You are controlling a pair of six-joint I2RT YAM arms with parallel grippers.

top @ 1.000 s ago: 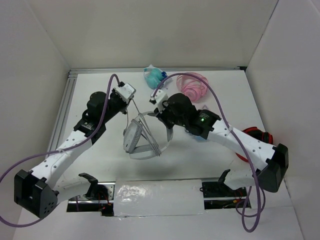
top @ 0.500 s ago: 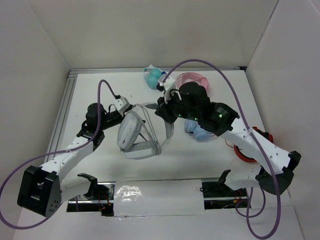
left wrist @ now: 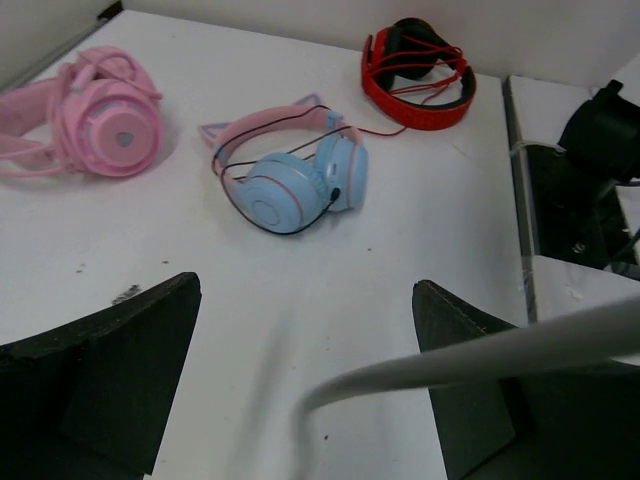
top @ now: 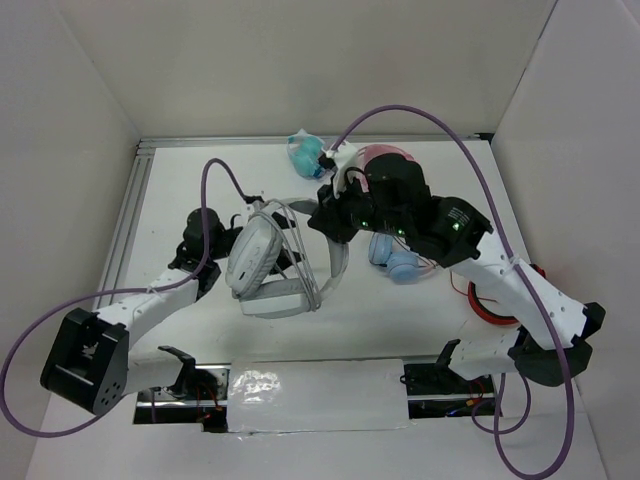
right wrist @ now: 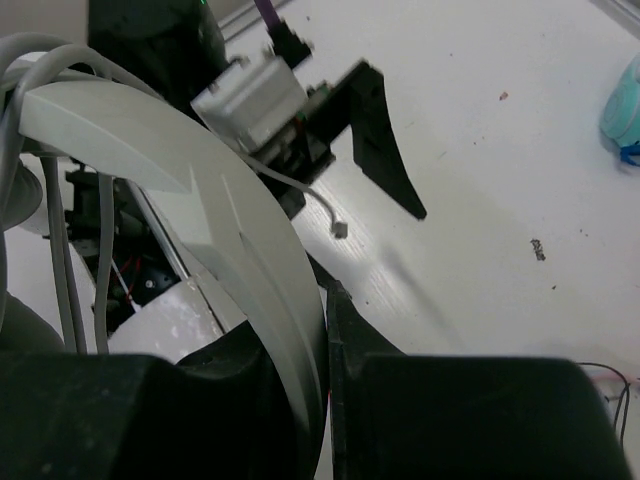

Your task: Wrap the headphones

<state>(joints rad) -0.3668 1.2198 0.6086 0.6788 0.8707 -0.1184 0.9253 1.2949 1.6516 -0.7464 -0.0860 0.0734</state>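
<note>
The headphones (top: 268, 268), big, light grey and white, hang tilted over the table's middle. My right gripper (right wrist: 328, 300) is shut on their wide white headband (right wrist: 250, 220). Thin grey cable strands (right wrist: 60, 230) run over the band, and the cable's loose plug end (right wrist: 340, 230) dangles free. In the left wrist view my left gripper (left wrist: 305, 285) stands wide open, and a stretch of grey cable (left wrist: 470, 352) crosses in front of its right finger (left wrist: 470, 380) without being pinched. From above, the left gripper sits mostly hidden behind the upright ear cup (top: 252, 255).
A blue-cupped pair with a pink band (left wrist: 290, 185) lies just right of the held headphones. An all-pink pair (left wrist: 90, 120) and a teal object (top: 308, 152) lie at the back. A red and black pair (left wrist: 420, 70) lies at the right edge.
My left gripper has opened, let go of the cable and moved lower, toward the near side. The right arm has lifted the headphones higher.
</note>
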